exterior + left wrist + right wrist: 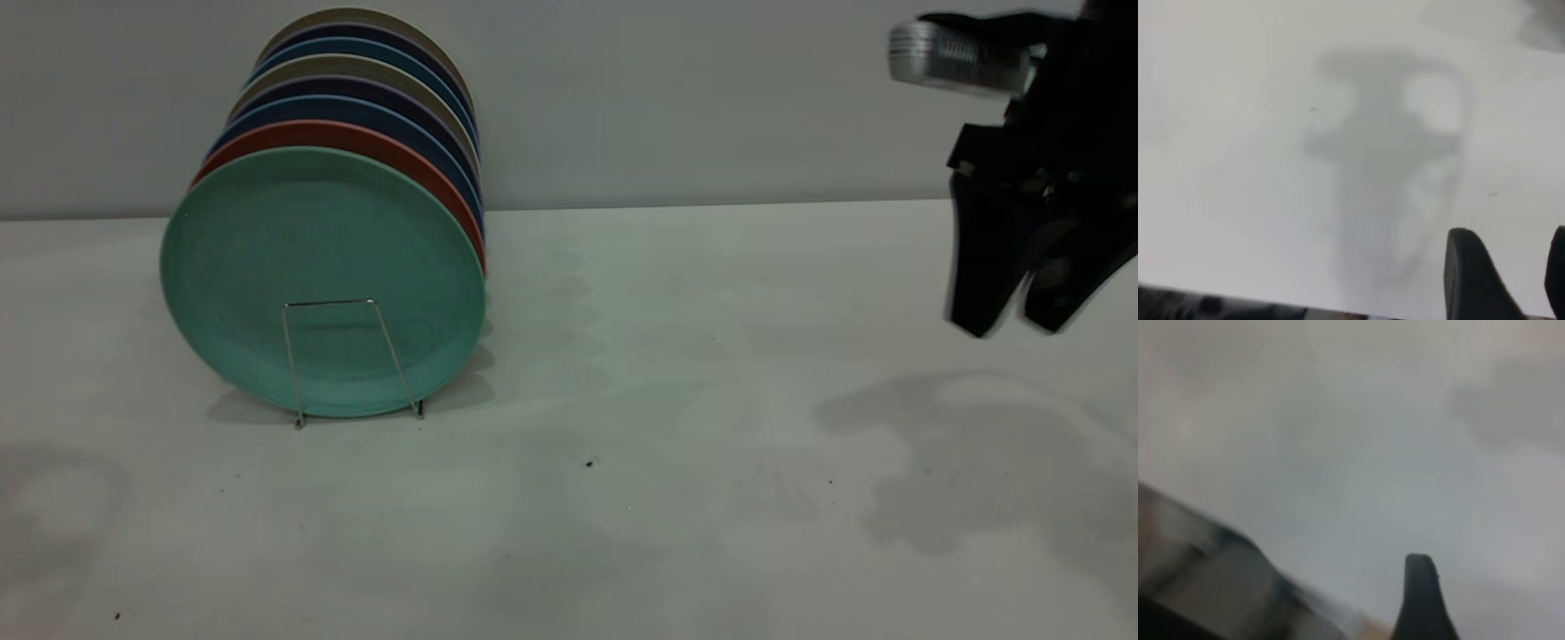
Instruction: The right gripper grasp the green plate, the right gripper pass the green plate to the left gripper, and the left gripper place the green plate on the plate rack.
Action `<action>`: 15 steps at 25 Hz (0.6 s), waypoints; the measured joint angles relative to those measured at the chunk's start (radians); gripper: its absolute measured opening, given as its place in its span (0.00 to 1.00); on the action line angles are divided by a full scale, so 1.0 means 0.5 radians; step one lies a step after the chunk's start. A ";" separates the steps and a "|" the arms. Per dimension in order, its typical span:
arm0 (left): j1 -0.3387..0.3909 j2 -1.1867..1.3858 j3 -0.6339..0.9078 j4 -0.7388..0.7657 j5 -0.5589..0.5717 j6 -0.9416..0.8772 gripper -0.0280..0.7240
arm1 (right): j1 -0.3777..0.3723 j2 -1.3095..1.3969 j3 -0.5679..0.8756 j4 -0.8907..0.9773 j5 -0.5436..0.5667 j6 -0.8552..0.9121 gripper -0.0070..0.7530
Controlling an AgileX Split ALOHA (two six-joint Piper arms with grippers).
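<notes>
My right claw point(1009, 324) hangs high at the right edge of the exterior view, well apart from everything else. Its two black fingers point down at the tabletop point(676, 373) with a narrow gap between the tips, so I read it as released and carrying nothing. The silvery cylinder sits on top of it. Its own wrist camera shows one fingertip over bare surface and no plate, which fits.

My left claw point(1508, 273) does not appear in the exterior view. Its wrist camera shows two dark fingertips set apart over the tabletop, nothing between them, with its shadow spread across the surface beneath. I take it as released too and held clear of the work.

Farther out, the green plate point(322, 276) stands on edge at the front of the plate rack point(351, 360), leaning slightly back against the salmon-pink plate point(356, 135). Behind that run the dark blue plates point(356, 108) and some pale ones, all filed upright. The front wire loop crosses the green plate's lower face and is what keeps it from tipping forward.

Judging by this, the placement looks done: the plate is seated, neither claw touches it, and I see nothing left to hand across.
</notes>
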 joint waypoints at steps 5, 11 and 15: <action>0.000 -0.290 0.000 -0.324 0.044 0.276 0.46 | 0.264 -0.380 0.039 -0.558 0.108 0.516 0.73; 0.000 -0.654 0.213 -0.341 0.045 0.315 0.58 | 0.334 -1.003 0.240 -0.583 0.140 0.611 0.70; 0.000 -0.973 0.538 -0.341 0.045 0.321 0.60 | 0.334 -1.431 0.423 -0.553 0.164 0.619 0.70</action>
